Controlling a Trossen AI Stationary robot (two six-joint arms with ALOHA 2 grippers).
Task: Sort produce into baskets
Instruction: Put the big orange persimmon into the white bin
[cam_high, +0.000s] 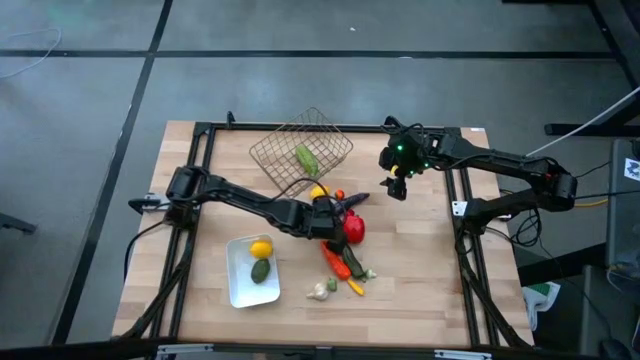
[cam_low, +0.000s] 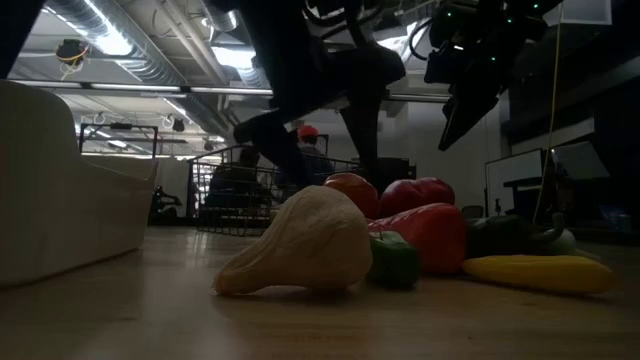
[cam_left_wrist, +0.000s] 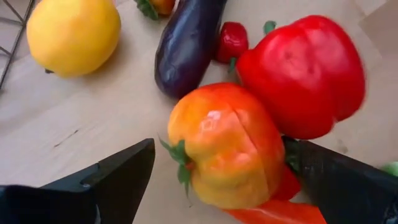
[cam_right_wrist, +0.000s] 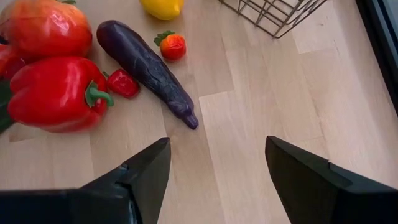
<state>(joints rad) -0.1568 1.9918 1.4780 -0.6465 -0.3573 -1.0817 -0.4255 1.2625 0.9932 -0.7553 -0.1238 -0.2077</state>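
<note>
Orange tomato (cam_left_wrist: 227, 146) sat between the wide-open fingers (cam_left_wrist: 106, 183) of the left gripper (cam_high: 328, 217) at mid-table, not clamped; red pepper (cam_left_wrist: 303, 74) touched it on one side. Eggplant (cam_left_wrist: 186, 43) lay just past it, next to a small red piece (cam_left_wrist: 231, 41), and a lemon (cam_left_wrist: 73, 34) sat by the wire basket's edge. From table level, garlic (cam_low: 300, 245) was nearest, with the red and green pile behind it and a yellow piece (cam_low: 540, 272) off to one side. White tray (cam_high: 240, 290) near the front held a lemon (cam_high: 260, 249) and avocado (cam_high: 260, 270). Wire basket (cam_high: 275, 150) at the back held one green item (cam_high: 307, 158). Right gripper (cam_high: 397, 186) hovered beside the basket, fingers (cam_right_wrist: 140, 177) apart, empty, above bare wood near the eggplant tip.
</note>
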